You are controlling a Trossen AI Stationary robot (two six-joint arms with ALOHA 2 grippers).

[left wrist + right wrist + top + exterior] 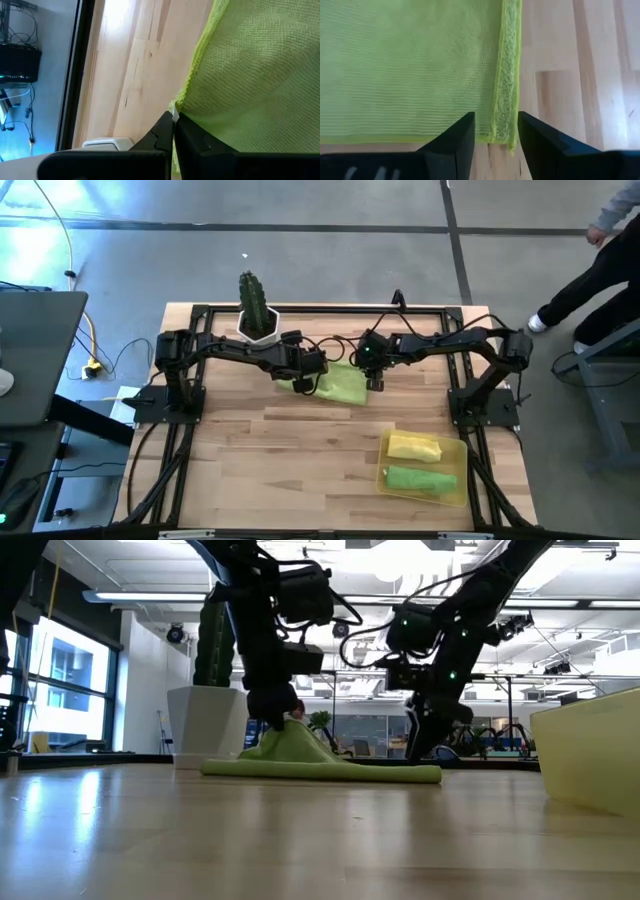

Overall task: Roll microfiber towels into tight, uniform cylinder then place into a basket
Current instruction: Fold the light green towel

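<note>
- Third towel, the lime green one [340,383], lies mostly flat on the worktop [290,460] between the arms, one edge pulled up into a peak.
- Left tool [173,131] is pinched together on that raised edge.
- Right tool [495,131] sits apart, straddling the opposite hem, not gripping.
- Basket [455,490] near the front right already holds a yellow roll [414,447] and a green roll [420,479].
- Looks like the rolling step is just starting; next it needs both edges held evenly so the roll comes out tight.

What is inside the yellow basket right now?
Inside the basket lie two rolled towels: a yellow towel and, beside it, a green towel. Whatever is under them is covered.
</note>
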